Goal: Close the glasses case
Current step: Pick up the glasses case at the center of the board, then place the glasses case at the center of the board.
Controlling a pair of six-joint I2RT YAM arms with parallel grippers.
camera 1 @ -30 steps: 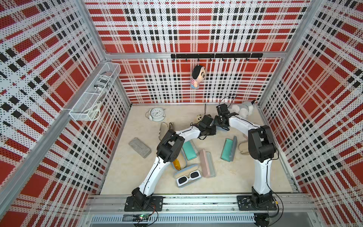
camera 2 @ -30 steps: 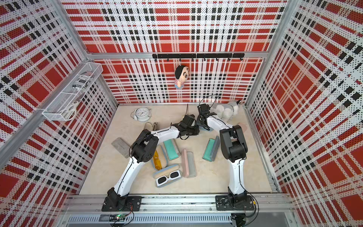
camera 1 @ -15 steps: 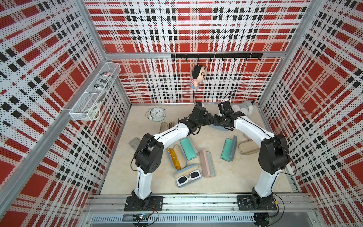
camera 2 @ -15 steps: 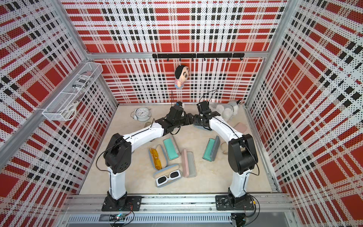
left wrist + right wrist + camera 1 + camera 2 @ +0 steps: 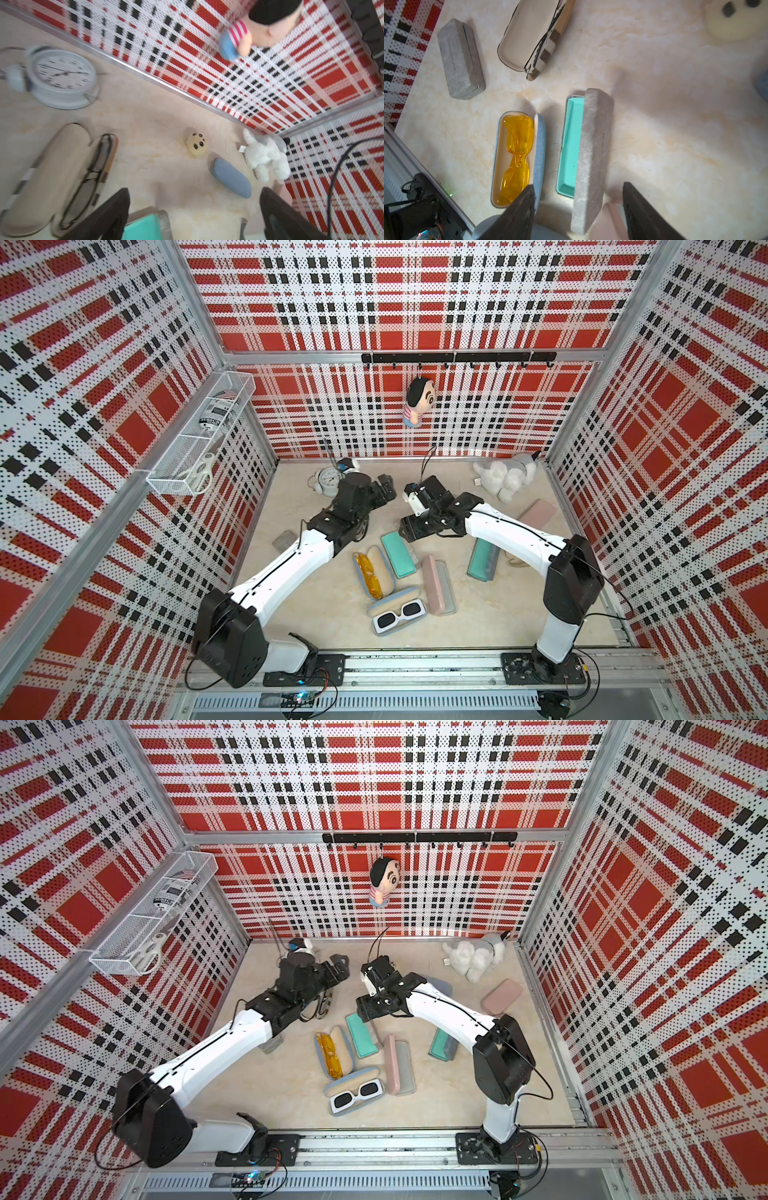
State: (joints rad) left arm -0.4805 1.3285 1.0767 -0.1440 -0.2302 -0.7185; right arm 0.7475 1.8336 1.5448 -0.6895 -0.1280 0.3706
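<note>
The glasses case below my right gripper is grey with a teal lining [image 5: 571, 145], and it shows in both top views [image 5: 398, 553] [image 5: 361, 1036]. Its grey lid [image 5: 593, 155] stands raised along one long side, so the case is open with nothing inside. My right gripper [image 5: 577, 185] [image 5: 409, 531] hovers above the case's near end, open and holding nothing. My left gripper [image 5: 195, 207] [image 5: 384, 489] is also open with nothing in it. It is raised toward the back wall, with a corner of the teal case [image 5: 145, 226] below it.
More open cases lie round it: a blue case with orange glasses [image 5: 517, 158], one with white sunglasses [image 5: 397, 612], a pink one [image 5: 438, 585], a teal one [image 5: 482, 560] and a beige one with dark glasses [image 5: 47, 176]. A shut grey case [image 5: 459, 58], clock [image 5: 328, 481] and plush dog [image 5: 505, 479] stand nearby.
Both grippers have gone from shut to open and moved apart. The left arm's elbow swung out to the front left, and the right gripper rose and moved across toward the teal-lined case.
</note>
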